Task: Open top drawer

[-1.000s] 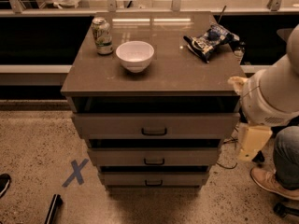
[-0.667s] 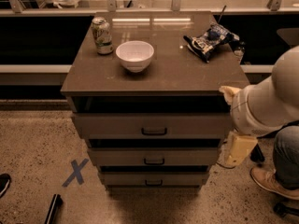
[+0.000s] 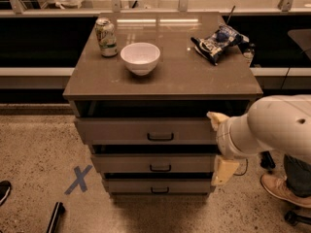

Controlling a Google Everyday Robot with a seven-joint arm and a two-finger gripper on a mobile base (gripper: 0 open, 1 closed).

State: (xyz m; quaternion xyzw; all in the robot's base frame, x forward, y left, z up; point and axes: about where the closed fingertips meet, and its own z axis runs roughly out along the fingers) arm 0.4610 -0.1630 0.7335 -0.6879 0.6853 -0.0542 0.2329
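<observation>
The top drawer is the widest of three grey-brown drawers in the cabinet, with a small dark loop handle at the middle of its front. It stands a little way out, with a dark gap between its front and the cabinet top. My gripper, on the end of the white arm, is at the right end of the top drawer's front, near the cabinet's right front corner and to the right of the handle. Its cream-coloured parts show above and below the wrist.
On the cabinet top stand a white bowl, a drink can and a blue snack bag. The middle drawer and bottom drawer sit below. A blue tape X marks the floor at left. A person's shoe is at right.
My arm has swung left and come closer to the cabinet, bringing the gripper from beyond the right side to the right end of the top drawer's front. The drawers have not moved.
</observation>
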